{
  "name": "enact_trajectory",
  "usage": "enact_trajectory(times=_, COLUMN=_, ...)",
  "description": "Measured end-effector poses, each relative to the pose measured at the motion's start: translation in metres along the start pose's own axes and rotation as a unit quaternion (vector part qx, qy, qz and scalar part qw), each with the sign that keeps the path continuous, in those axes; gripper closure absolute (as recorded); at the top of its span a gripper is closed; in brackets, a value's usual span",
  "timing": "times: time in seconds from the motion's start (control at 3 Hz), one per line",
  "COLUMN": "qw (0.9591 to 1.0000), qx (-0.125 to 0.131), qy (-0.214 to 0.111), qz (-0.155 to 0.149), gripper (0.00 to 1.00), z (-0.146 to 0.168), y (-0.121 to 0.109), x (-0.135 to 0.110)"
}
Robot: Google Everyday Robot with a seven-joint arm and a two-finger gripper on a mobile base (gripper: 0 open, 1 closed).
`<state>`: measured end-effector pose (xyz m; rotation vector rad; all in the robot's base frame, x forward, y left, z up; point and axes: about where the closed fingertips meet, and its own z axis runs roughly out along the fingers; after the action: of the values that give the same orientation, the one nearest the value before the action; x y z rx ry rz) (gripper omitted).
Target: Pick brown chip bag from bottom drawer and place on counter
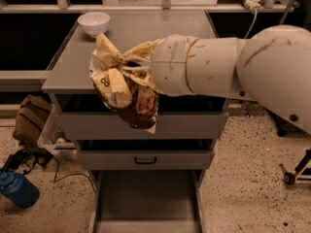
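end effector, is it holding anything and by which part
The end effector, at the front edge of the counter, holds the brown chip bag by its crumpled upper end; the rest hangs below.

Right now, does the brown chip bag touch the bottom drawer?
Apart. The camera view shows the brown chip bag hanging from the end effector at the counter edge, the bottom drawer floor bare below it.

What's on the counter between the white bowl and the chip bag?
Only bare counter, camera view; the tool holds the bag at its front edge.
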<state>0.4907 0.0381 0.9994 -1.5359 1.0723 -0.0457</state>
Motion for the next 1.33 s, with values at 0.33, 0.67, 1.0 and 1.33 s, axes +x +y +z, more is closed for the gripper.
enact_trajectory(times=0.33, qw=0.9998, qx=0.010, qy=0.008, qz=-0.017, gripper=1.00, z=-0.005, y=-0.014, x=-0.003)
enact_trajectory(times=0.67, qw=0.9980, qx=0.022, qy=0.028, qz=-0.052, gripper=1.00, z=-0.013, y=-0.055, x=-0.005)
enact_trajectory(times=1.0, qw=0.9941, qx=0.056, qy=0.055, qz=-0.075, gripper=1.00, z=-0.027, y=-0.118, x=0.003)
enact_trajectory(times=1.33, qw=0.9898, qx=0.090, qy=0.079, qz=-0.078, gripper=1.00, z=-0.040, y=-0.152, x=0.031)
